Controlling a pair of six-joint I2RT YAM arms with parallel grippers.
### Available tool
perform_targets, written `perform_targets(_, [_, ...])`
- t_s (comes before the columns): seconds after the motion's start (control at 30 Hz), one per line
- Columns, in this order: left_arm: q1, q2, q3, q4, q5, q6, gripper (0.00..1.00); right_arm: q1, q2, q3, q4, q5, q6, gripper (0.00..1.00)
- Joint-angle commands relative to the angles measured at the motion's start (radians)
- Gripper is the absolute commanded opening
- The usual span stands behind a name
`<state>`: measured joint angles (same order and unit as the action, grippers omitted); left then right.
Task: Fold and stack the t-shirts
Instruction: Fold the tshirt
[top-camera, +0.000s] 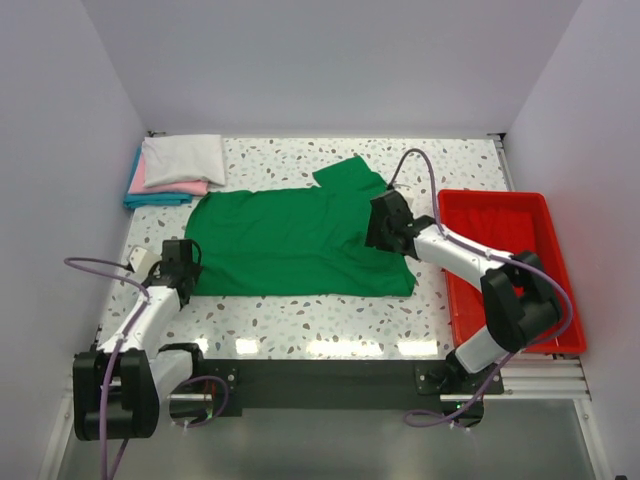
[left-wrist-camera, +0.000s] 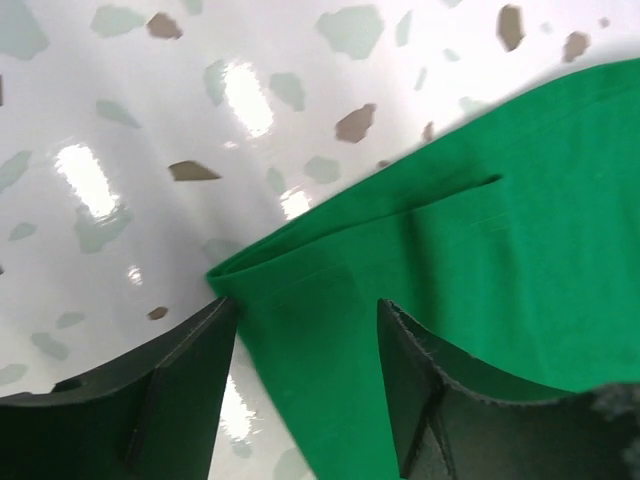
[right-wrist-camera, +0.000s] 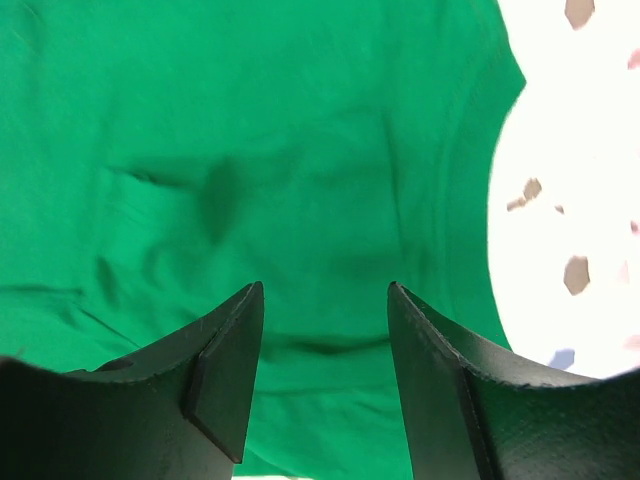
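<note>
A bright green t-shirt (top-camera: 290, 240) lies spread flat across the middle of the speckled table. My left gripper (top-camera: 183, 262) is open at the shirt's near-left corner; the left wrist view shows the folded corner of green cloth (left-wrist-camera: 330, 330) between the two fingers. My right gripper (top-camera: 382, 222) is open above the shirt's right side near the sleeve; in the right wrist view green cloth (right-wrist-camera: 300, 180) fills the space under the spread fingers. A stack of folded tees lies at the back left: white (top-camera: 184, 158) on top, pink (top-camera: 180, 187), teal (top-camera: 150, 200) at the bottom.
A rigid red plastic tray (top-camera: 540, 215) stands at the right of the table, under my right arm. White walls close the table at the back and sides. A black bar runs along the near edge between the arm bases.
</note>
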<state>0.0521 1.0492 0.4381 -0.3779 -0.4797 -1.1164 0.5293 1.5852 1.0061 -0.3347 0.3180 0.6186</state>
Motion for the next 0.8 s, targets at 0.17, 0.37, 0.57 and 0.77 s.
perform_targets(0.17, [0.000, 0.009, -0.053, 0.010, -0.019, -0.048, 0.62, -0.002, -0.218, -0.179, 0.014, -0.045, 0.052, 0.58])
perform_targets(0.37, [0.002, 0.078, -0.059, 0.092, -0.036, -0.056, 0.73, 0.000, -0.306, -0.285, 0.003, -0.066, 0.070, 0.61])
perform_targets(0.57, [0.003, 0.086, -0.090, 0.116, 0.007, -0.048, 0.18, -0.002, -0.367, -0.343, -0.013, -0.089, 0.105, 0.61])
perform_targets(0.77, [0.012, -0.021, -0.102, -0.045, -0.029, -0.114, 0.00, -0.002, -0.412, -0.370, -0.041, -0.097, 0.141, 0.63])
